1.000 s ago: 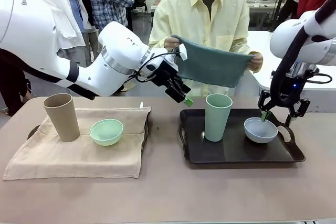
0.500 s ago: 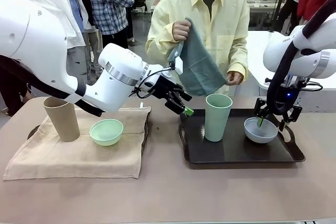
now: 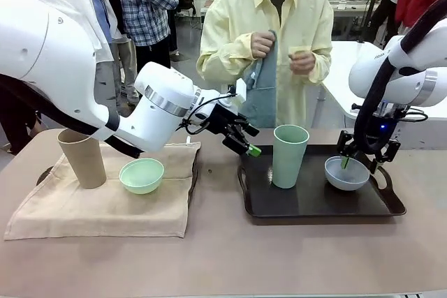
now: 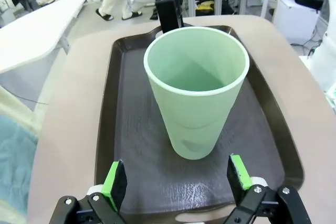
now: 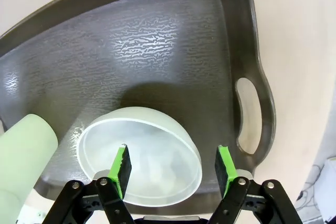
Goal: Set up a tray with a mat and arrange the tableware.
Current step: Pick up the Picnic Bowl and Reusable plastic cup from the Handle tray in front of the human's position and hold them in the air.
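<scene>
Beige mat (image 3: pixel 105 207) sits over a tray on the left, with the tan cup (image 3: pixel 82 156) and mint green bowl (image 3: pixel 142 174) on it (that side looks done). The dark tray (image 3: pixel 314 207) to its right has no mat. The pale green cup (image 3: pixel 290 155) and greyish white bowl (image 3: pixel 347 174) stand on its bare surface, so they probably have to come off first.

Left hand (image 3: pixel 248 143) is spread wide, just beside the cup's left side and not touching. In the wrist view the cup is centred between the pads.

Right hand (image 3: pixel 364 160) is also spread, straddling the bowl's rim with one pad inside and one outside. The wall isn't pinched yet.

To do this well:
- Push the left hand forward until the pads flank the cup mid-height, then squeeze gently.
- Close the right hand on the bowl wall and lift straight up, so the bowl doesn't skid on the tray.

At the far side the person holds a teal cloth (image 3: pixel 262 95) bunched at the chest.

Since a second ago:
- The cloth was stretched wide and is now gathered.
- The left hand has dropped closer to the cup.
- The right hand has sunk from above the bowl onto its rim.
</scene>
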Controlling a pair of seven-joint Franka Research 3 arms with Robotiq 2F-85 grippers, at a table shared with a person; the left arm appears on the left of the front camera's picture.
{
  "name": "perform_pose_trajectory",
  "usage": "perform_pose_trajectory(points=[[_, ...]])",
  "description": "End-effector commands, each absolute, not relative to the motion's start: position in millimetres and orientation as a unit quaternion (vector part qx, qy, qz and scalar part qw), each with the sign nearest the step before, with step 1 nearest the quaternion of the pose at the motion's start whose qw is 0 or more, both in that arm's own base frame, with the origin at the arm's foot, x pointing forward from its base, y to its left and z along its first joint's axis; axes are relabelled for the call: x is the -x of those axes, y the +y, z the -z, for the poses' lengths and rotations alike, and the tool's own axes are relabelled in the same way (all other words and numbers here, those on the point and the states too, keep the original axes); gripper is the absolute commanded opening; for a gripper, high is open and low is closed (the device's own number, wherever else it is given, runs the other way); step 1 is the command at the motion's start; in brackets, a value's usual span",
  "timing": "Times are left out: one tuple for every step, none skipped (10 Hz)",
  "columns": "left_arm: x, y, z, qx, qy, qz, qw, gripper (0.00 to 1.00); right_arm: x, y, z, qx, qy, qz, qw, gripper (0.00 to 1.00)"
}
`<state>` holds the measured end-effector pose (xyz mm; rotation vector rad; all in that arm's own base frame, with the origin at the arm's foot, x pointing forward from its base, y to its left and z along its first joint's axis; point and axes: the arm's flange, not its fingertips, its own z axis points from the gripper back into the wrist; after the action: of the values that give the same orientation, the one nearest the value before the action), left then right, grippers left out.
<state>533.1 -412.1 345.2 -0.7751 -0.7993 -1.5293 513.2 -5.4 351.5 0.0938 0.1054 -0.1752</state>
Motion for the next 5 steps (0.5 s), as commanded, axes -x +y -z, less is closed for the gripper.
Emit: perform_pose_trajectory(points=[[-530, -414, -334, 0.335, -0.36, 0.66, 0.568, 1.0, -507, -2, -348, -0.044, 0.035, 0.093, 0.994, 0.83], [-531, -417, -330, 0.338, -0.357, 0.66, 0.568, 1.0, -508, -2, -349, -0.045, 0.031, 0.094, 0.994, 0.83], [-531, -421, -326, 0.337, -0.361, 0.658, 0.568, 1.0, -508, -1, -349, -0.046, 0.031, 0.093, 0.994, 0.83], [-530, -426, -322, 0.348, -0.351, 0.658, 0.568, 1.0, -509, -1, -349, -0.048, 0.031, 0.094, 0.994, 0.83], [-528, -431, -321, 0.356, -0.343, 0.656, 0.571, 1.0, -509, -3, -348, -0.05, 0.034, 0.096, 0.994, 0.83]])
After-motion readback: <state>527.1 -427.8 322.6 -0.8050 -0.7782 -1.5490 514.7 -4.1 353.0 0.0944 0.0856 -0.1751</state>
